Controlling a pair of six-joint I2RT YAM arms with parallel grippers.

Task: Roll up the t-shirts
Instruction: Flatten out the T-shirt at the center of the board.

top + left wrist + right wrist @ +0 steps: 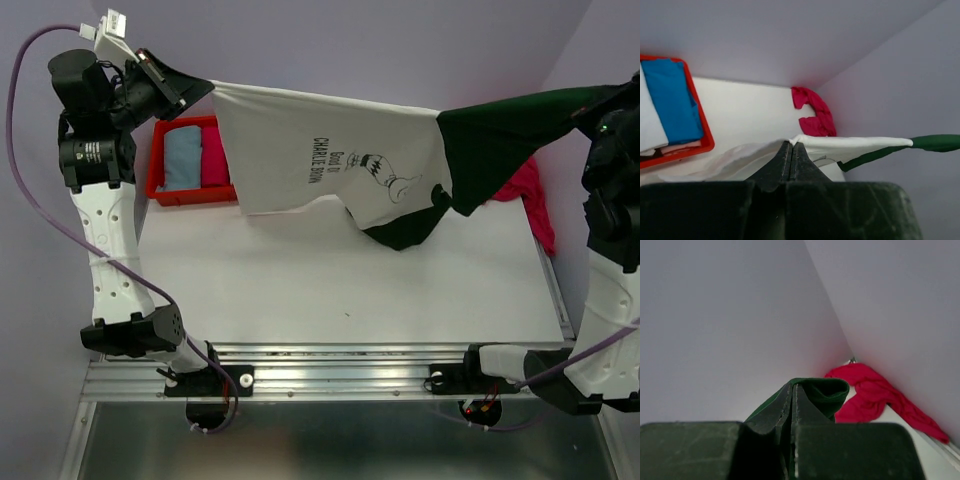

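Note:
A cream-white t-shirt (320, 150) with dark green sleeves and a small dark chest print hangs stretched in the air across the back of the table. My left gripper (205, 88) is shut on its white hem edge (850, 145) at the upper left; the jaws (791, 144) pinch the cloth tight. Far right, my right gripper (605, 100) is shut on a dark green sleeve (825, 392), which folds over its jaw tips (793, 385). A magenta-pink t-shirt (525, 190) lies crumpled at the table's back right corner (870, 395), partly hidden behind the hanging shirt.
A red tray (158, 160) stands at the back left, holding folded blue cloth (672, 100) and pink cloth (215, 165). The white table (330, 290) spreads below the hanging shirt. Lavender walls close in the back and both sides. A metal rail runs along the near edge.

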